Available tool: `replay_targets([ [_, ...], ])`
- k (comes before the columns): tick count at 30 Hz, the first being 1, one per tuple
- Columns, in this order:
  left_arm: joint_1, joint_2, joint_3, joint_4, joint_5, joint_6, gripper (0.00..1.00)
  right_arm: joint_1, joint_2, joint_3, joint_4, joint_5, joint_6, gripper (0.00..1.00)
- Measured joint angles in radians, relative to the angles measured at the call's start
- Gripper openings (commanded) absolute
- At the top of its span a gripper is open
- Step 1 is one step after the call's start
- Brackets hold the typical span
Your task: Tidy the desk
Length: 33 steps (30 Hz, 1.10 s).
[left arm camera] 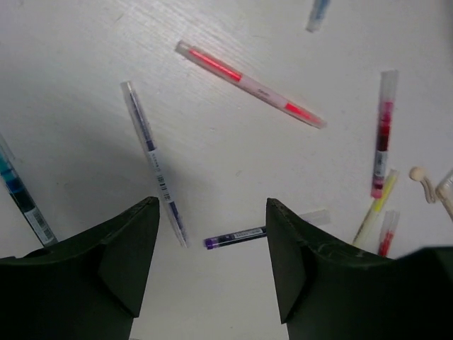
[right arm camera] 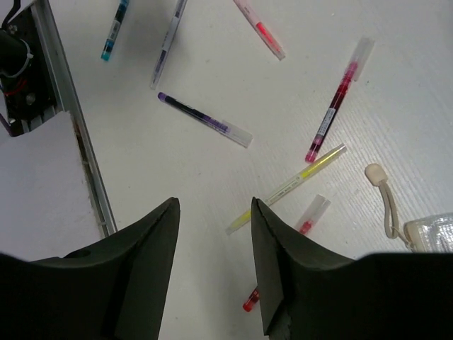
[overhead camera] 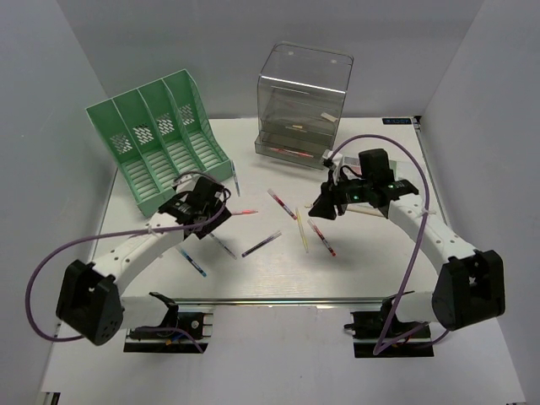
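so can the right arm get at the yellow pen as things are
Probably yes: the right gripper hangs open and empty right over the yellow pen, with nothing on top of it, though a red pen lies close beside.

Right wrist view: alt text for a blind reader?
Open, empty right pincer hangs over a white desk strewn with pens; one end of a yellow pen shows in its gap. A silver rail runs down the left.

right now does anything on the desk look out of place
Yes: loose pens lie scattered at all angles across the middle of the desk, not gathered or stowed together.
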Motion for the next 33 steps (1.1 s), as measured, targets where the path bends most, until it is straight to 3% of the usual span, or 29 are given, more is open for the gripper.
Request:
replay_targets([
  [4, 0.0, 0.127, 0.018, -0.042, -0.003, -0.112, 0.62, -0.026, -0.043, -0.003, 0.0, -0.023, -0.018, 0.48],
  [12, 0.0, 0.266, 0.029, -0.084, 0.003, -0.234, 0.58, -0.053, -0.1, -0.013, 0.013, -0.018, -0.032, 0.47],
  [22, 0.0, 0.384, 0.071, -0.105, 0.002, -0.259, 0.55, -0.077, -0.119, -0.027, 0.029, 0.022, -0.031, 0.48],
  [33, 0.0, 0.397, 0.027, -0.069, 0.006, -0.258, 0.47, -0.097, -0.13, -0.028, 0.048, 0.029, -0.027, 0.48],
])
